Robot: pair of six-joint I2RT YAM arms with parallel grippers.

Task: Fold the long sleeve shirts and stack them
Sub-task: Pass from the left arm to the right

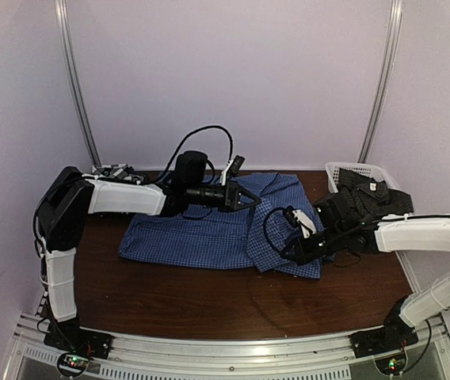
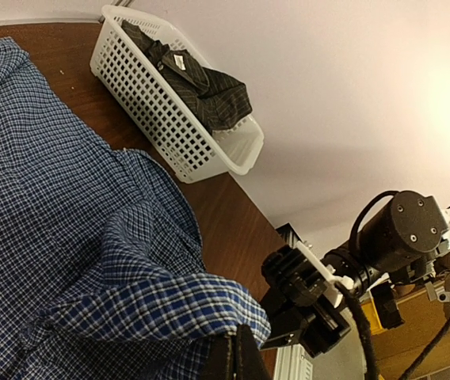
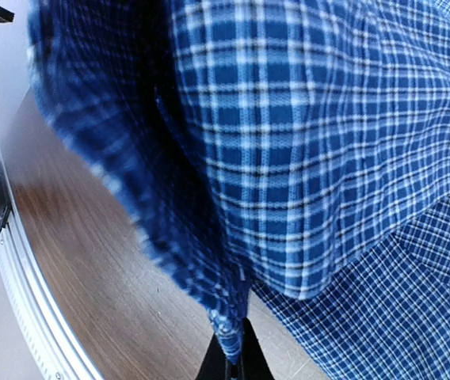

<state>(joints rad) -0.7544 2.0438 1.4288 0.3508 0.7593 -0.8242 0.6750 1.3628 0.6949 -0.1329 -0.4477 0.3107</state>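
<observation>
The blue fine-check shirt lies spread across the middle of the brown table. My left gripper is over its far middle, shut on a raised fold of the blue cloth, with its fingertips pressed together. My right gripper is at the shirt's right edge, shut on a lifted flap of the blue shirt that hangs from its closed fingertips. A dark striped shirt lies in the white basket, also seen in the left wrist view.
The white basket stands at the back right corner of the table. The right gripper body is close to the left fingers. A black cable loops over the left arm. Metal rails run along the near table edge.
</observation>
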